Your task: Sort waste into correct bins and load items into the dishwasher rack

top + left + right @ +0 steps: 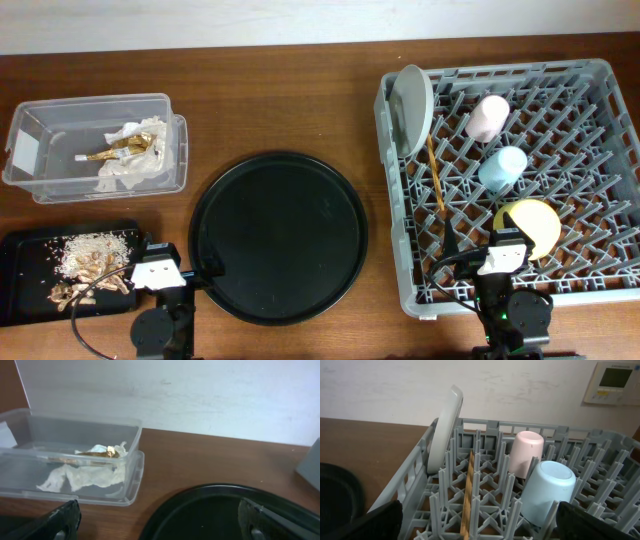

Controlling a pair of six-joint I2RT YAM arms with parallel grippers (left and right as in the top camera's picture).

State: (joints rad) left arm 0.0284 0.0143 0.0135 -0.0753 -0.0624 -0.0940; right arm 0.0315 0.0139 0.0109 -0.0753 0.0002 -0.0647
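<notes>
The dishwasher rack point(392, 200) holds the grey plate point(413, 108) on edge, the pink cup point(488, 116), the light blue cup point(502, 167), the yellow dish point(532, 225) and the chopsticks point(435, 175). The clear tub point(90, 100) holds white paper and gold foil point(130, 152). The black tray point(25, 250) holds rice and brown scraps point(90, 262). My left gripper point(160, 525) is open and empty, raised between the black tray and the round tray. My right gripper point(480, 527) is open and empty over the rack's front edge, facing the chopsticks point(468, 495) and blue cup point(547, 491).
The large round black serving tray point(278, 235) lies bare between the bins and the rack. The tub point(70, 460) and the serving tray's rim point(200, 500) show ahead in the left wrist view. A white wall runs behind the table.
</notes>
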